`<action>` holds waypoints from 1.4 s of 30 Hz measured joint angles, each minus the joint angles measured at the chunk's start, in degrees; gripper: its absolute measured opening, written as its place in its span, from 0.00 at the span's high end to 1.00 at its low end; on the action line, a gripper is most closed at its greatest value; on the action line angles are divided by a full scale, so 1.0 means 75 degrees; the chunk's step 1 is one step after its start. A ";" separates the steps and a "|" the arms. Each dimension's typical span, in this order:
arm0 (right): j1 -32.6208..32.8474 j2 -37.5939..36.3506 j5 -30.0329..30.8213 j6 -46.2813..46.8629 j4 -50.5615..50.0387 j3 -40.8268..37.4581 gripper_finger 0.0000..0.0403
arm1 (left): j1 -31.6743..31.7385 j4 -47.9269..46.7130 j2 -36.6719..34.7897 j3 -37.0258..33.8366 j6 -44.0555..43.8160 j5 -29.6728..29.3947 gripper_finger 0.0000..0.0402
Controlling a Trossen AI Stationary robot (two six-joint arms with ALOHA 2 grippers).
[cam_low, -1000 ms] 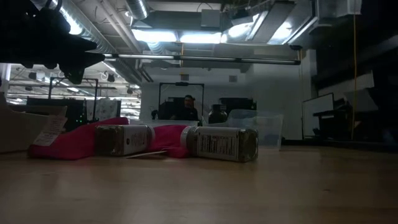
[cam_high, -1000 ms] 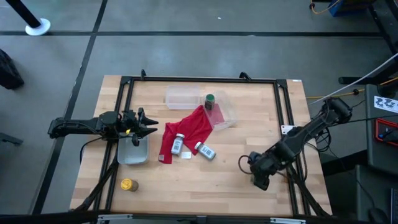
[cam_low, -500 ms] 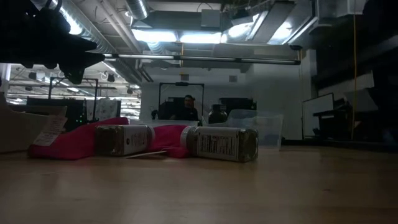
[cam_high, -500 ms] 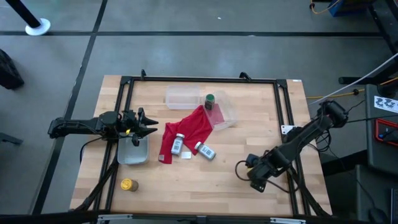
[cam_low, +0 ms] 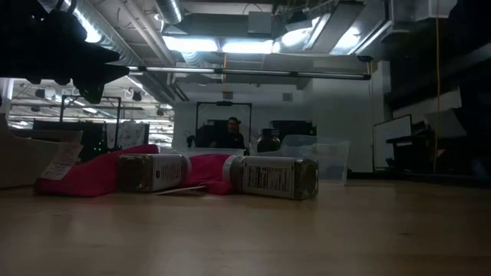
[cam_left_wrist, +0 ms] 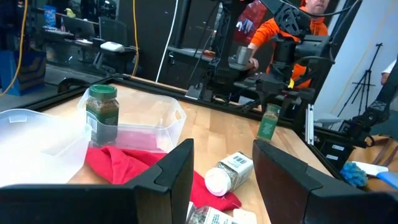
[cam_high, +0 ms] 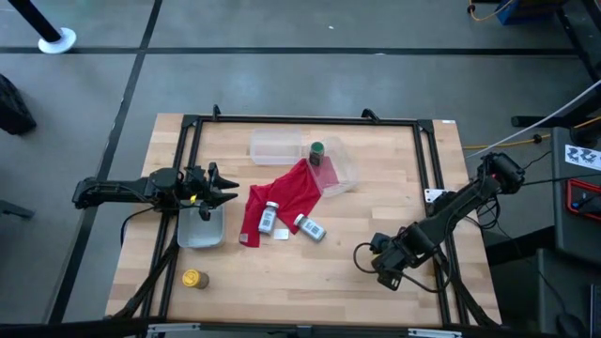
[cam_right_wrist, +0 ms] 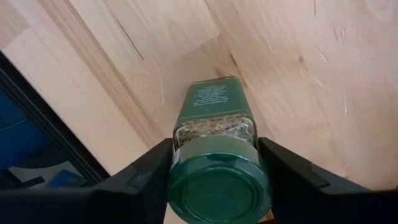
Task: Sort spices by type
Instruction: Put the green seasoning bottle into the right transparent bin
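Observation:
My right gripper [cam_high: 380,265] is over the table's right near part, shut on a green-capped jar [cam_right_wrist: 214,143] of dark herbs. The jar also shows far off in the left wrist view [cam_left_wrist: 268,122]. A second green-capped jar [cam_high: 317,153] stands upright by the red cloth [cam_high: 282,197]. One silver-grey jar [cam_high: 269,218] lies on its side on the cloth. Another silver-grey jar [cam_high: 310,227] lies on the wood beside it. The yellow jar [cam_high: 192,279] stands near the left near corner. My left gripper [cam_high: 221,192] hovers open at the table's left. My right gripper pinches the green-capped jar between its two fingers at the cap end [cam_right_wrist: 217,180]. One finger [cam_right_wrist: 146,171] stands on each side of the cap. The fingers come from above, pointing down, and the jar hangs upright below them. I cannot tell whether its base touches the table.
Three clear tubs: one below my left gripper [cam_high: 200,227], one at the far middle [cam_high: 277,147], one beside the upright green jar [cam_high: 343,171]. A black frame [cam_high: 427,178] runs round the table. A person [cam_left_wrist: 298,25] stands beyond the right edge. Bare wood lies along the near side.
My right gripper has moved a little toward the table's left, and has just shut on the green-capped jar. My left arm and the other jars have kept still.

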 joint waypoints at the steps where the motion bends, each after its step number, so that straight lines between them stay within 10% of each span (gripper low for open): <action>1: 0.0000 0.0000 0.0056 0.0024 0.0008 0.0000 0.49 | -0.0001 -0.0002 0.0003 0.0001 0.0000 -0.0001 0.63; 15: -0.1080 -0.0002 0.0502 -0.0389 0.0309 0.0019 0.49 | 0.0000 -0.0003 0.0000 0.0000 0.0000 -0.0001 0.63; 42: -0.5973 0.0066 0.2850 -0.6541 -0.1154 0.3115 0.49 | 0.0002 -0.0002 0.0000 0.0000 0.0000 -0.0002 0.63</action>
